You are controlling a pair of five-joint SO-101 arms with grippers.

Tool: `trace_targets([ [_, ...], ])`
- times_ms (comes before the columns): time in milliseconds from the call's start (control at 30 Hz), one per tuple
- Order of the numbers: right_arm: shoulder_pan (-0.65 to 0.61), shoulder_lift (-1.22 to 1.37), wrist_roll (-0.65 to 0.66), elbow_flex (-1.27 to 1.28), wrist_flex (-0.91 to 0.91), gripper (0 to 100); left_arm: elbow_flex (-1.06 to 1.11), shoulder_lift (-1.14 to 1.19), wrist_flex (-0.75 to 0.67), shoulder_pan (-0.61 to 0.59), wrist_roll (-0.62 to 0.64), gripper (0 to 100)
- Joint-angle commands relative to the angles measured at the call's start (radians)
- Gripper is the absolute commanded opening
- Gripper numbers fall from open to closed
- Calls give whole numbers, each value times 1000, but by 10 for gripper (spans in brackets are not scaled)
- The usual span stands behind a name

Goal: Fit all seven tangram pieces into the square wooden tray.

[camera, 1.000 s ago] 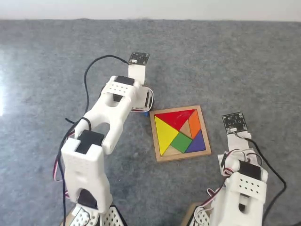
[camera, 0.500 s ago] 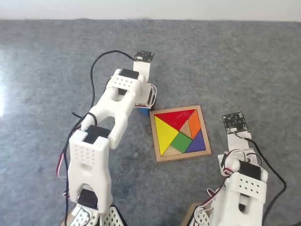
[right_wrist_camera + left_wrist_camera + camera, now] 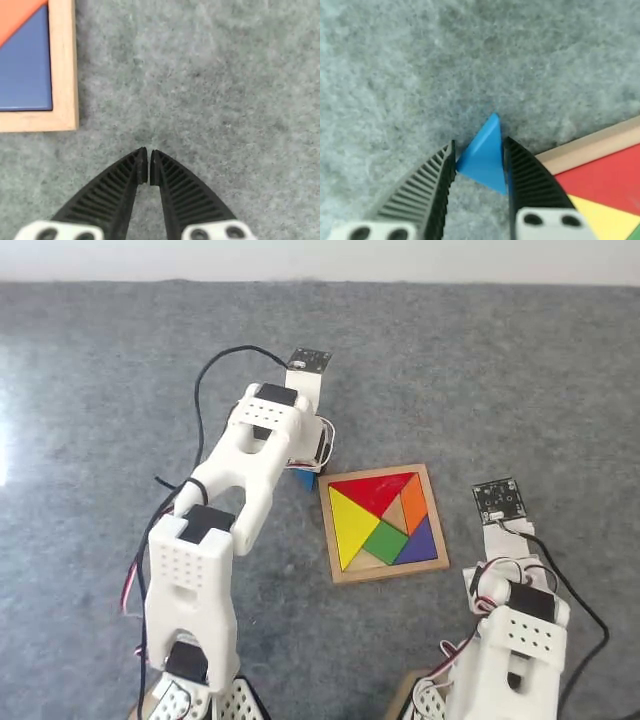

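The left arm (image 3: 250,465) is stretching out over the grey felt desk (image 3: 500,380), its wrist hanging just beyond the far left corner of the tray (image 3: 390,572). The left jaws are clamping the blue triangle (image 3: 484,157): one ribbed inner face is pressing on a corner of the piece and the other is lying along its opposite edge. One point of the triangle is sticking out past the tips. The piece is sitting outside the tray, just beside the pale wooden rim (image 3: 585,147), with one jaw standing between the two. I cannot tell whether the triangle is resting on the felt or hanging just above it. From the high view, a sliver of blue (image 3: 305,478) is peeking out under the wrist.

Inside the tray, a red triangle (image 3: 375,490) is lying along the far side, a yellow triangle (image 3: 348,525) along the left side, a green square (image 3: 385,538) in the middle, an orange piece (image 3: 414,502) on the right and a purple triangle (image 3: 422,540) in the near right corner. Two wood-coloured patches are showing among them; whether they are gaps or plain pieces is unclear.

The right arm (image 3: 510,625) is sitting near the desk's front edge. The right jaws are pinched together on nothing, with only a thin slit between the tips, pointing down at bare felt near the tray's corner (image 3: 62,65), where the purple triangle (image 3: 25,70) is lying.
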Motion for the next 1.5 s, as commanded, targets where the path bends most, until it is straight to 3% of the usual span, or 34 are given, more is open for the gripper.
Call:
trace_targets([
  [0,8,-19,-9,-5,12,32,-28,-8,44,-55,-37,107],
  [533,8,-25,-9,8,8,32,-179,-35,239,-94,-215,98],
  [633,7,-25,-9,8,8,32,-128,-91,233,-94,-250,106],
  [833,7,-25,-9,8,8,32,-15,-176,203,-175,-210,239],
  [1467,7,-25,-9,9,10,32,116,-178,74,-97,-180,239],
])
